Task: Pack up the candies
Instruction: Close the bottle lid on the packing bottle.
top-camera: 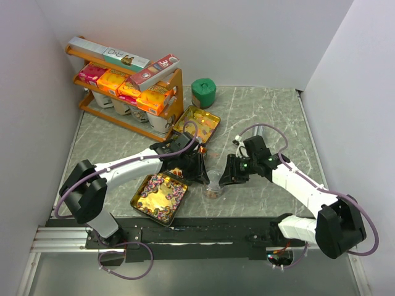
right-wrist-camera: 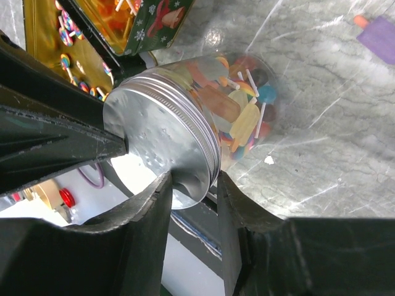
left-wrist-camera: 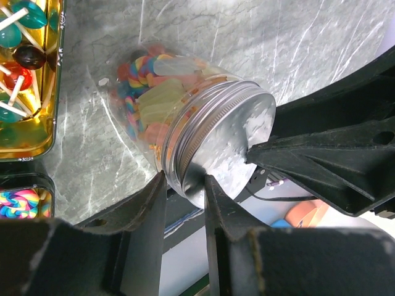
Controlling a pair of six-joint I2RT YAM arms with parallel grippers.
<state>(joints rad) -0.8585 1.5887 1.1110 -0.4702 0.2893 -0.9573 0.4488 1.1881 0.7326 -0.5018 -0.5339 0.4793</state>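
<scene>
The grey table (top-camera: pixel 271 117) has an open gold tin (top-camera: pixel 137 196) on the near left. Just right of it, in the middle, stands a glass jar (left-wrist-camera: pixel 139 132), and your two arms meet over it. Many of the candies (left-wrist-camera: pixel 145 71) are packed inside that jar, under a silver lid (left-wrist-camera: pixel 228 142). More of them lie in the tin.

Your left gripper (left-wrist-camera: pixel 185 192) is narrow and pinches the rim of the lid. Your right gripper (right-wrist-camera: pixel 192 185) has one finger on each side of the rim, across from the left one. You cannot tell if it is squeezing.

The job now looks like getting the lid on tight. Keep the lid flat on the jar. Let one gripper hold firm while the other turns. Go slowly, or the jar may tip towards the tin.
</scene>
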